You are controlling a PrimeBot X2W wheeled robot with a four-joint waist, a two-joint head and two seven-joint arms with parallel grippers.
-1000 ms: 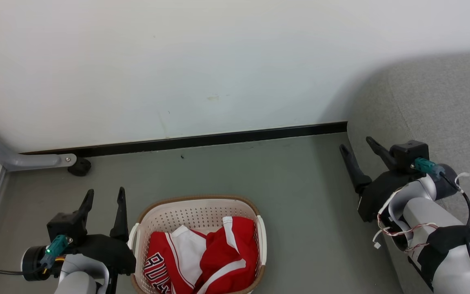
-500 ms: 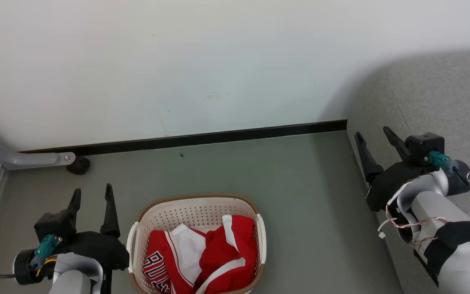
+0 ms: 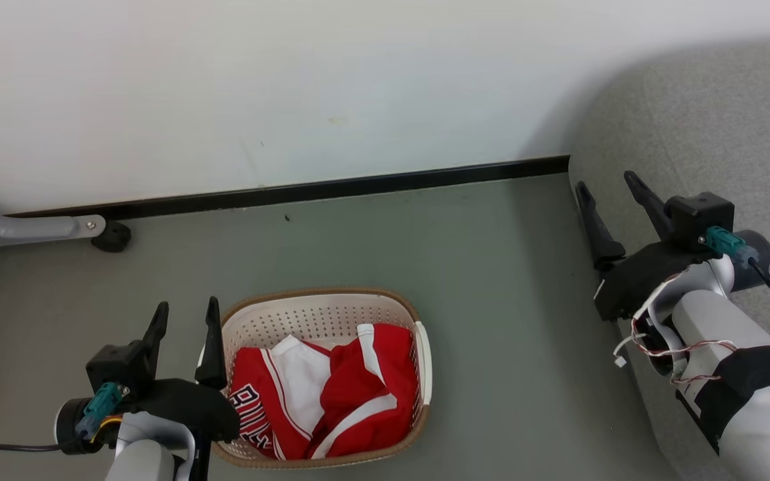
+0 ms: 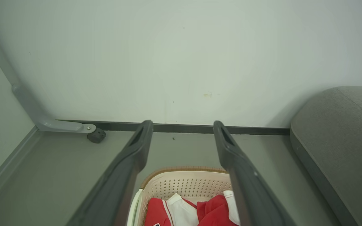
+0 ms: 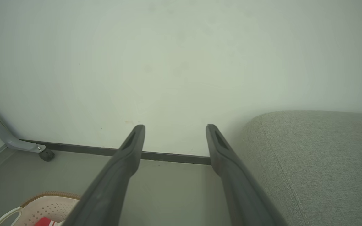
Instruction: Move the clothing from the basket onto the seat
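Left gripper [image 3: 188, 304] edged nearer basket [image 3: 321, 292], lower left. Jaws open and empty, right gripper [image 3: 604, 180] likewise. Lower centred over clothing [image 3: 351, 381] and pinch a thick fold.

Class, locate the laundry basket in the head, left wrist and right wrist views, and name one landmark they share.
Head view: basket lower centre, beside the left pincer.
Left wrist view: basket bottom centre.
Right wrist view: basket bottom left corner.
Shared landmark: black caster by the wall.
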